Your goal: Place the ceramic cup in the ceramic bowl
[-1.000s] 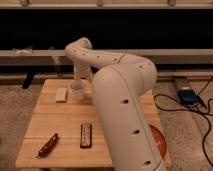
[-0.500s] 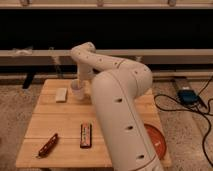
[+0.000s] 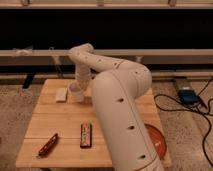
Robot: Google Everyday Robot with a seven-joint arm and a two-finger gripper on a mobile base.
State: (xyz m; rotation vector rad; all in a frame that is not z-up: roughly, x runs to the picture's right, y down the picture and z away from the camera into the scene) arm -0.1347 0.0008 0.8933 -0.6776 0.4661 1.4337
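Where end effector sits at ceramic cup, grip unreadable, cup looks small, pale, tapered.

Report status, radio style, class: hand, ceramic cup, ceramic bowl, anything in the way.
Hand at ceramic cup, back left of table. Ceramic bowl front right, partly behind arm. Dark bar and red packet front left, off the path.

arm was off-white w/ small dark dots along it. gripper, same off-white, sat just over the ceramic cup at the table's back-left. cup was plain pale white-grey. ceramic bowl was orange-red. table was light wood w/ plank lines. small block whitish. bar black w/ a coloured stripe. packet dark red-brown. floor speckled beige-grey. box blue.
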